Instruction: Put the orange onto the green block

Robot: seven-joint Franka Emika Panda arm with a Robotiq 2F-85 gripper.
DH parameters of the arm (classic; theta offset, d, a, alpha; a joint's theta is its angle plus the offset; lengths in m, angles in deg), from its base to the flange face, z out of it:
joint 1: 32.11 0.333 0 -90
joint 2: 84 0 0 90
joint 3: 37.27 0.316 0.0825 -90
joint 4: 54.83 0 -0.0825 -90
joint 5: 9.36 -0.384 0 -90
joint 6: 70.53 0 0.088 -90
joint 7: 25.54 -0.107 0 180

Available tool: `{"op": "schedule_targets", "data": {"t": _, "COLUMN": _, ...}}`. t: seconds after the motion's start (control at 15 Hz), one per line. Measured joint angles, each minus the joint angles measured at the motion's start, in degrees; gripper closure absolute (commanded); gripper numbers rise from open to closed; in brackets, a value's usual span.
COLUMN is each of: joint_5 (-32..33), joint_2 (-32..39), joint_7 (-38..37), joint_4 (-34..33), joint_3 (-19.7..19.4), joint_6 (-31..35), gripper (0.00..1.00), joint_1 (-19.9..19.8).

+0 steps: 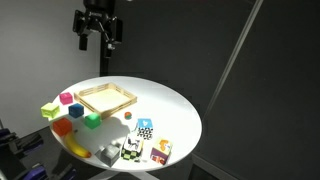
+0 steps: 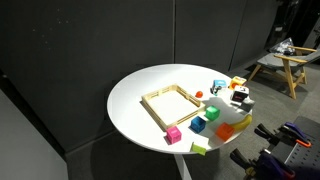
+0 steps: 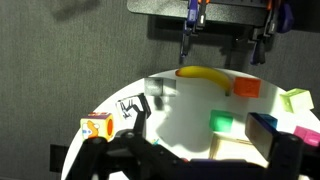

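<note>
The orange (image 1: 62, 127) is a small orange block near the table's edge, next to a yellow banana (image 1: 75, 148). The green block (image 1: 93, 120) is a bright-green cube just in front of the wooden tray (image 1: 105, 97). In the wrist view the orange (image 3: 246, 87) lies beside the banana (image 3: 205, 74), and the green block (image 3: 221, 122) sits a short way from it. Both also show in an exterior view: the orange (image 2: 225, 130) and the green block (image 2: 212, 113). My gripper (image 1: 100, 42) hangs high above the table's far side, open and empty; its dark fingers (image 3: 200, 128) frame the wrist view.
A blue cube (image 1: 62, 127), a magenta cube (image 1: 66, 98) and a paler yellow-green block (image 1: 48, 110) stand near the orange. Several patterned boxes (image 1: 145, 128) sit at the front of the round white table (image 1: 170, 105). A tiny orange piece (image 1: 128, 115) lies by the tray.
</note>
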Motion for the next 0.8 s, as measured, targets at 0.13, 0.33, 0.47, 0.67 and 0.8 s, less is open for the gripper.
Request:
{"op": "schedule_targets", "data": {"t": 0.13, "joint_5": 0.00, "joint_2": -0.02, "joint_7": 0.00, "joint_4": 2.30, "joint_3": 0.78, "joint_6": 3.31, "gripper": 0.00, "joint_1": 0.72}}
{"op": "schedule_targets", "data": {"t": 0.33, "joint_5": 0.00, "joint_2": -0.05, "joint_7": 0.00, "joint_4": 6.13, "joint_3": 1.57, "joint_6": 8.07, "gripper": 0.00, "joint_1": 1.33}}
{"op": "schedule_targets", "data": {"t": 0.47, "joint_5": 0.00, "joint_2": -0.06, "joint_7": 0.00, "joint_4": 8.51, "joint_3": 1.92, "joint_6": 10.95, "gripper": 0.00, "joint_1": 1.50}}
{"op": "schedule_targets", "data": {"t": 0.67, "joint_5": -0.14, "joint_2": -0.07, "joint_7": 0.00, "joint_4": 11.55, "joint_3": 2.15, "joint_6": 14.43, "gripper": 0.00, "joint_1": 2.02}}
{"op": "schedule_targets", "data": {"t": 0.8, "joint_5": -0.50, "joint_2": -0.02, "joint_7": 0.00, "joint_4": 13.13, "joint_3": 2.41, "joint_6": 16.25, "gripper": 0.00, "joint_1": 2.46}}
